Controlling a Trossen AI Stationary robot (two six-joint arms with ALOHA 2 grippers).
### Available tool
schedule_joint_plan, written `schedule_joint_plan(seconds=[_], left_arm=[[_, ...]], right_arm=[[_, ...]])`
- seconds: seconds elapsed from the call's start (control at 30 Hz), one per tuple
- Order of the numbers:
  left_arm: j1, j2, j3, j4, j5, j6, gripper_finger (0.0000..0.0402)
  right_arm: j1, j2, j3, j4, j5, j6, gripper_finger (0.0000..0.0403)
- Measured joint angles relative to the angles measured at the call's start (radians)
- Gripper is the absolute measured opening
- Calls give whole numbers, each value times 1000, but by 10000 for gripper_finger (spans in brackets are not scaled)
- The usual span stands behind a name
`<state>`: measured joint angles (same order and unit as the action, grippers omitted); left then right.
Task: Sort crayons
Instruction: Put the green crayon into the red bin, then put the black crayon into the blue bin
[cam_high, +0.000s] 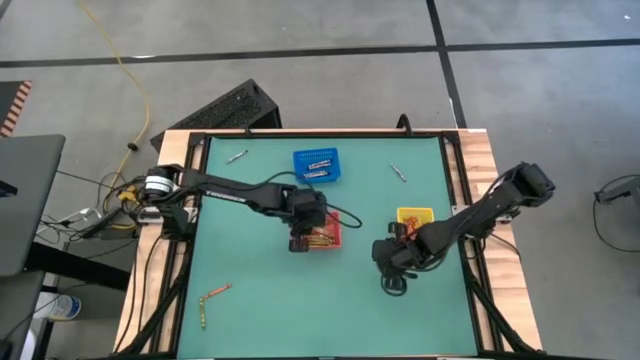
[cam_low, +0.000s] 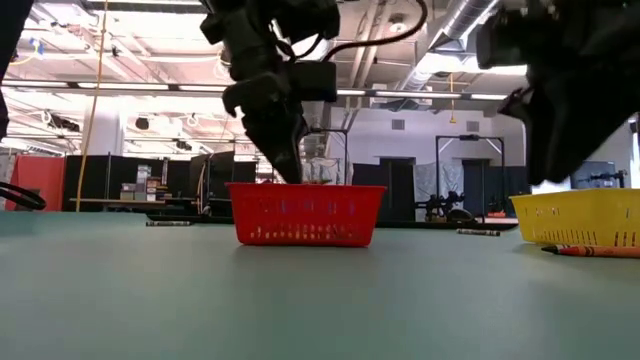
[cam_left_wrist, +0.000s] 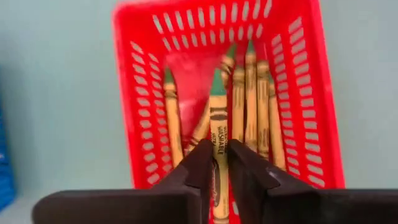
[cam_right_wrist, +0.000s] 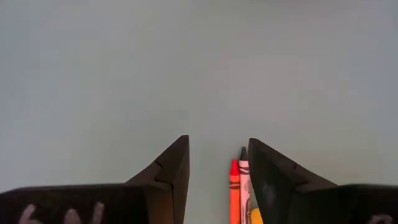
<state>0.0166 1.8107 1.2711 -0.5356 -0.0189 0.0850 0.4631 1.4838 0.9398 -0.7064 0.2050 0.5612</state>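
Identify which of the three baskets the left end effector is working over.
The red basket: the left end effector hangs over it with a green crayon between its fingers.

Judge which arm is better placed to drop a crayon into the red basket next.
Left. The left gripper is above the red basket with a green-tipped crayon between its fingers. The right gripper is open over bare mat beside loose crayons.

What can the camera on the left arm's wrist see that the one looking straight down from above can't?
Only the left wrist view shows the left pincer closely: its fingers flank a green-tipped crayon above others lying in the red basket.

Only the high view shows the yellow basket, right pincer over the mat, and loose crayons near the table's front left.

Both show the red basket with crayons inside and the left pincer over it.
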Motion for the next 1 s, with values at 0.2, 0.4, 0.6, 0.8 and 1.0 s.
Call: schedule_joint_plan(seconds=[0.2,0.4,0.6,0.8,1.0], left_arm=[[-3,1,80,-60,-19,22,102],[6,-9,167,-298,-53,85,144],[147,-191,16,-317,-116,95,145],[494,-394,-226,-166,-145,110,141],[886,-338,-354,-60,84,157,141]], right_arm=[[-26,50,0,-9,-26,-22,154],[-40,58,0,-17,-32,-23,154],[-1,35,0,2,-2,-21,154],[25,35,0,15,38,-96,154],[7,35,0,35,40,-153,154]])
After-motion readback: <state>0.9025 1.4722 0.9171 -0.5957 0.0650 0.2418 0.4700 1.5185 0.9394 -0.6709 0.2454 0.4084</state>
